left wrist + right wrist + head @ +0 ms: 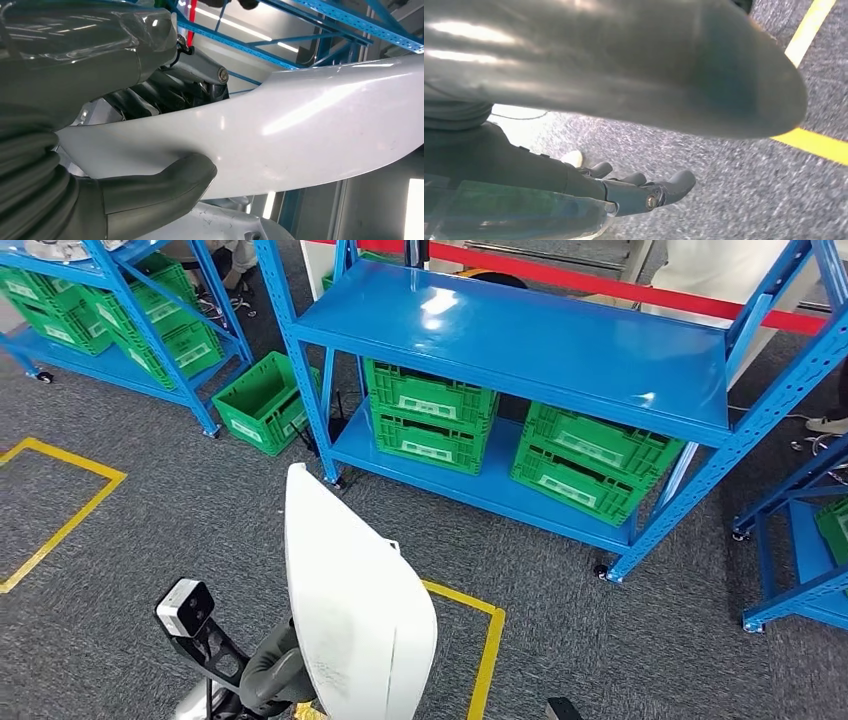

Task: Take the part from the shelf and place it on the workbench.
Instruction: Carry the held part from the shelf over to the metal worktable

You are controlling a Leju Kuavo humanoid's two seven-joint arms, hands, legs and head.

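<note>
1. The left hand (150,150) grips the white curved panel (350,610), thumb pressed on its face and fingers behind. It's carried upright, probably so it stays clear of the floor.
2. The right hand (644,192) hangs near the carpet, fingers loosely spread, holding nothing.
3. The blue shelf (520,340) stands just ahead, with green crates (430,415) underneath it.

Legible text: none. White label panels (429,406) on the fronts of the green plastic crates (432,416) carry markings too small to read.
</note>
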